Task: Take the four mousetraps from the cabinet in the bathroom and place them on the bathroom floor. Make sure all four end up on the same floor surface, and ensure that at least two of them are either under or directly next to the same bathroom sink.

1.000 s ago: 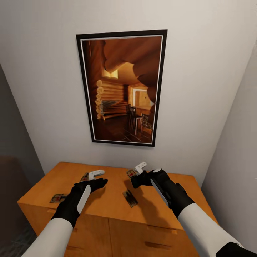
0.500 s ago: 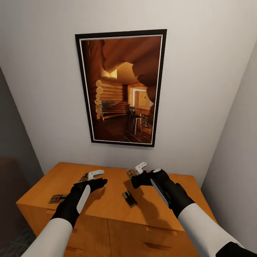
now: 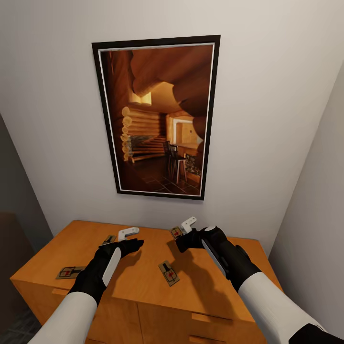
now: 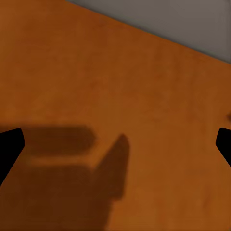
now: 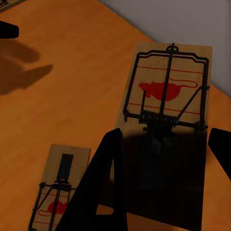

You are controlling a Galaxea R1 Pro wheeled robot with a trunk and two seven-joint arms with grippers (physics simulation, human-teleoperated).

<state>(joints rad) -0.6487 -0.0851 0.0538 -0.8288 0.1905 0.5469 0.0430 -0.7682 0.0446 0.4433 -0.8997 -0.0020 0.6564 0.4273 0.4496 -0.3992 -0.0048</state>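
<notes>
The left hand (image 3: 128, 234) hovers over the back part of the cabinet's top, its black fingers (image 3: 129, 232) pointing toward the wall. In the left wrist view the two dark fingertips (image 4: 10, 147) sit at opposite edges of the picture with bare orange wood between them, so the hand is spread and holds nothing. A mousetrap (image 3: 109, 239) lies flat on the surface just beside it, partly hidden behind the wrist.

The right hand (image 3: 188, 224) hangs over the back of the top too, nearer the middle. Its wrist view shows two dark fingers (image 5: 98, 187) spread wide, one on each side of a mousetrap (image 5: 166, 103) that lies flat below them (a red mouse figure is printed on the board under the dark spring wire). The fingers do not touch it. In the head view this same trap (image 3: 177, 232) peeks out just beside the white part on the hand.

A third mousetrap (image 3: 168, 273) lies near the front middle of the surface, between the two arms; it also shows in the right wrist view (image 5: 57, 192). A fourth mousetrap (image 3: 69, 272) lies by the front left corner, well apart from the others.

The honey-orange wooden cabinet (image 3: 138, 286) stands against a pale wall, drawer fronts below its top. Above it hangs a black-framed picture (image 3: 155, 114) of a log-cabin interior.
</notes>
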